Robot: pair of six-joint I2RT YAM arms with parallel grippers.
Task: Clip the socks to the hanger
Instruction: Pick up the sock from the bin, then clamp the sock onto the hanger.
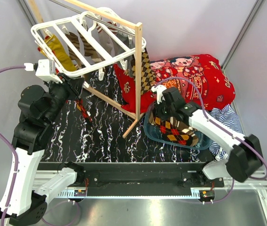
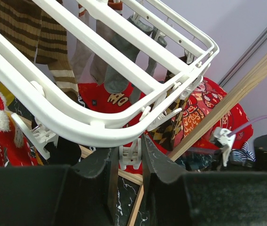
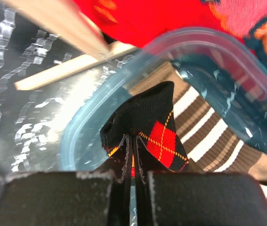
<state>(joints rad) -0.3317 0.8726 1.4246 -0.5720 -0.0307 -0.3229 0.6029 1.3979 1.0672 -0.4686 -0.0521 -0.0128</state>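
The white hanger (image 1: 84,35) hangs from the wooden rack at the back left, with several socks clipped on it, among them a mustard one (image 1: 60,54) and a brown striped one (image 2: 35,28). My left gripper (image 1: 72,84) is under the hanger's near rim (image 2: 77,125). Its jaws are closed on a small white clip (image 2: 132,154) dangling there. My right gripper (image 1: 160,112) is down in the blue tub (image 1: 154,134), shut on the cuff of a red-black-yellow argyle sock (image 3: 161,136). A brown-and-cream striped sock (image 3: 208,136) lies under it in the tub.
The bare-wood rack (image 1: 136,70) stands between the arms, its foot bar (image 3: 63,73) just beside the tub. The big red cartoon blanket (image 1: 194,70) lies behind the tub. A blue-white striped cloth (image 1: 227,120) is at the right edge.
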